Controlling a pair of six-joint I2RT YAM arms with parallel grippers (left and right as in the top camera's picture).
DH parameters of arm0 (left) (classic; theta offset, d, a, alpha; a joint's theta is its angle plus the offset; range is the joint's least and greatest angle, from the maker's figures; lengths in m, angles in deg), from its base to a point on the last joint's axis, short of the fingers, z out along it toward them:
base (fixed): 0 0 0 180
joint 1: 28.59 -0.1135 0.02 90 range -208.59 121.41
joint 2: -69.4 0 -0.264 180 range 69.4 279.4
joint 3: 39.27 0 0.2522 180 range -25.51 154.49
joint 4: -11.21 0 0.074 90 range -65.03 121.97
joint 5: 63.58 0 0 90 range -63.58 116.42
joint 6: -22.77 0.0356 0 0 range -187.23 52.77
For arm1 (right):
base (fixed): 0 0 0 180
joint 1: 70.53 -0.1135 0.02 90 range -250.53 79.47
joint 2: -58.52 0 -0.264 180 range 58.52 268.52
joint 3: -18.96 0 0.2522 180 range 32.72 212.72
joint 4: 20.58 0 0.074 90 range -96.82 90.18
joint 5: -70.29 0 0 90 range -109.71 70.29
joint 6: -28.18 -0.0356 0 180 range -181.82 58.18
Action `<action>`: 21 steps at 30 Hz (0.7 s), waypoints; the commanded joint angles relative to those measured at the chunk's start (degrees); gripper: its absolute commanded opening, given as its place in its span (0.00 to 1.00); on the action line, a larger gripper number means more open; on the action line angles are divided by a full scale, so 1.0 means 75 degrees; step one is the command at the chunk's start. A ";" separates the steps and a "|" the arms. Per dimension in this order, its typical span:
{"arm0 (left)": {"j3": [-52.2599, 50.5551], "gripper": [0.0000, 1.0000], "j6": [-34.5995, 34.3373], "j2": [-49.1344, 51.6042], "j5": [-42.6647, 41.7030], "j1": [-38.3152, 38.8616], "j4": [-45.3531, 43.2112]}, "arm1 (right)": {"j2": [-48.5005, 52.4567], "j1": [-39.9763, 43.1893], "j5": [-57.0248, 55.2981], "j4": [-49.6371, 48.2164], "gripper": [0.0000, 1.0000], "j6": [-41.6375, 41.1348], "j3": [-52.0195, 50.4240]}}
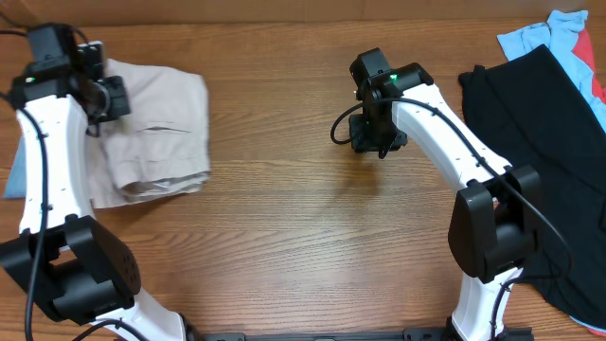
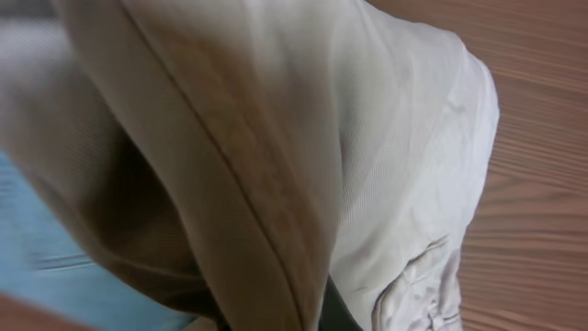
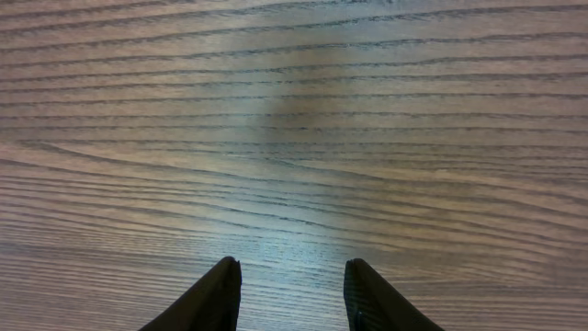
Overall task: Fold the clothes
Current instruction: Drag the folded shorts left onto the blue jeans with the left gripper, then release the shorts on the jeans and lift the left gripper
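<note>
**Shorts gripped at one corner:** A pair of pale khaki shorts (image 1: 156, 133) hangs bunched from the left tool over the wooden tabletop (image 1: 284, 227). The cloth is doubled over itself, with a rolled edge along its near side and a slit pocket showing on top. The left tool (image 1: 106, 97) sits at the shorts' far left corner, its jaws pinched together on a fold of the fabric.

From the left wrist camera the beige cloth fills nearly the whole view. A stitched seam runs diagonally down it and a puckered hem shows at lower right. Only a sliver of what looks like a dark finger (image 2: 336, 311) peeks out beneath the fold.

A strip of light blue cloth (image 2: 55, 267) shows beside the shorts' left edge. The overhead camera finds it just left of the shorts, partly behind the left arm (image 1: 43, 161).

The right tool (image 3: 294, 290) hangs well to the right of the shorts, apart from them, over bare wood grain. Its two dark fingers (image 3: 216, 299) stand a moderate gap apart with nothing between them.

Farther right of the shorts, at the tabletop's edge, a large black garment (image 1: 540, 142) is spread out. Beyond its top corner lies a light blue garment (image 1: 530, 38) with a red-orange patch.
</note>
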 commanded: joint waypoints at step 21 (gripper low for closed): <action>0.0332 0.04 0.2124 0.0227 0.0085 -0.1929 -0.2276 | 0.0026 -0.0012 -0.0017 0.0009 0.40 -0.0012 0.0111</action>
